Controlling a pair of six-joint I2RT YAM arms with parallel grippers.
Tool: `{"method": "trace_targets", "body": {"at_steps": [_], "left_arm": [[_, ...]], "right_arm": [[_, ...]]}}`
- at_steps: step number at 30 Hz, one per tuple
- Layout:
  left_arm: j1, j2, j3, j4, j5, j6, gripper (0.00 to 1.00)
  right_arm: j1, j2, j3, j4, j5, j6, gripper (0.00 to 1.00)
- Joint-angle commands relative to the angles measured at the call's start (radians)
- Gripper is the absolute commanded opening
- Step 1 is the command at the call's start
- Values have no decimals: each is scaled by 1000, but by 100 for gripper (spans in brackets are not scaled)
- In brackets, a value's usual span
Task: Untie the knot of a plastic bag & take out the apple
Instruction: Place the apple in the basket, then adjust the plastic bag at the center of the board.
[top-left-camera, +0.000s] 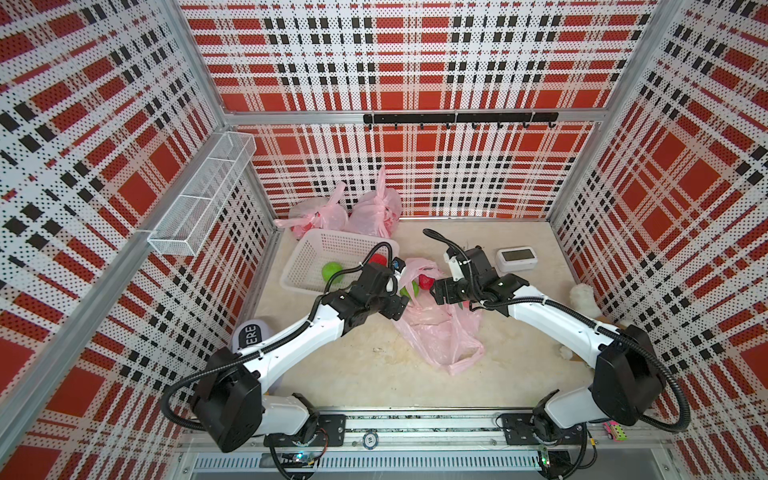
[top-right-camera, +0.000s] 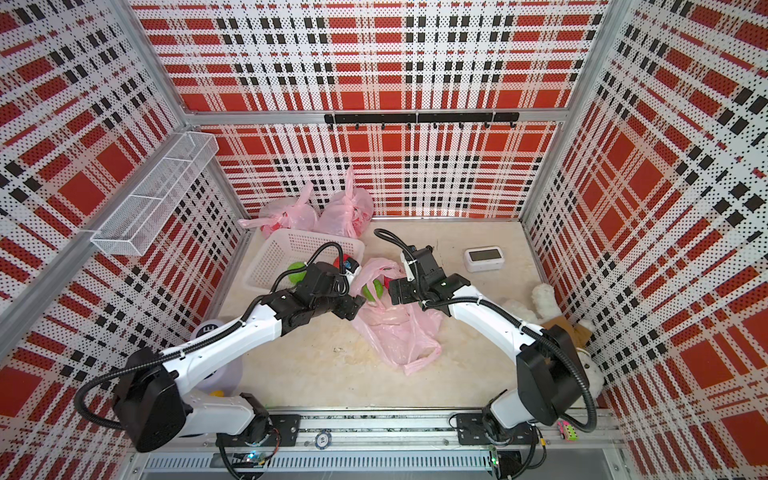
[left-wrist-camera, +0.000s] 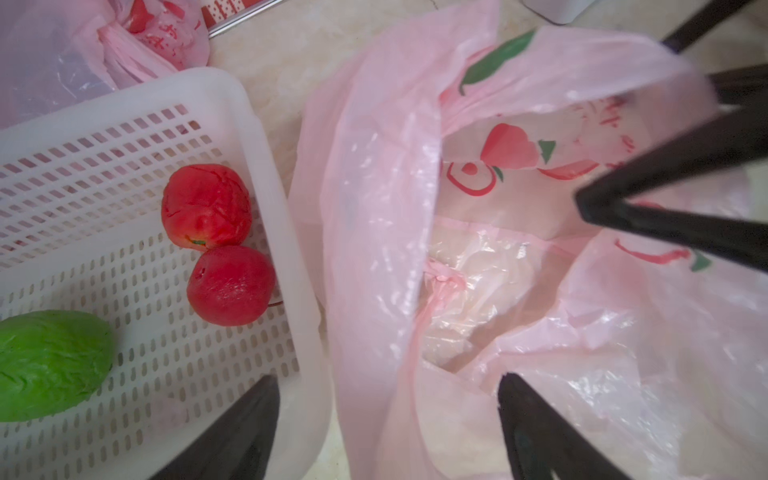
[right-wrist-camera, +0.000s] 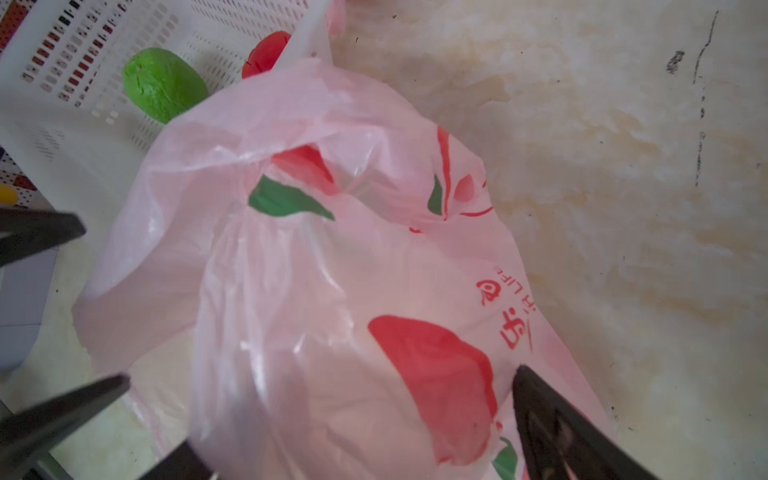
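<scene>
open pink bag between two spread grippers, apples in the basket
the pink bag lies at the centre of both top views, mouth agape, just right of the white basket. the left gripper is spread wide and holds nothing. the right gripper is spread too, with loose film between its fingers. in the basket a red apple touches a second red apple, near a green fruit.

A black label on the white object at eight o'clock reads "ERE"; the pink bag carries red "LIFE".
</scene>
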Motion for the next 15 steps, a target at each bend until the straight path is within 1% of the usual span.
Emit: {"method": "trace_targets", "body": {"at_steps": [1, 3, 5, 7, 8, 10, 12, 14, 15], "left_arm": [[36, 64, 53, 36, 27, -11, 84], [38, 105, 85, 48, 33, -1, 83], [37, 148, 119, 62, 51, 8, 79], [28, 186, 166, 56, 61, 14, 66], [20, 195, 186, 52, 59, 21, 59], [-10, 192, 214, 50, 31, 47, 39], [-57, 162, 229, 51, -12, 106, 16], [-117, 106, 228, 49, -75, 174, 3], [-157, 70, 224, 49, -113, 215, 1]], "right_arm": [[20, -36, -27, -1, 63, -28, 90], [33, -63, -67, -2, 86, -20, 90], [43, -91, -119, 8, 90, 10, 88], [56, -129, -182, 23, 83, 48, 85], [65, -150, -211, 29, 84, 65, 82], [73, -186, -272, 48, 78, 92, 74], [74, -213, -329, 70, 88, 104, 58], [73, -218, -354, 58, 128, 104, 44], [73, -218, -359, 38, 162, 107, 34]]}}
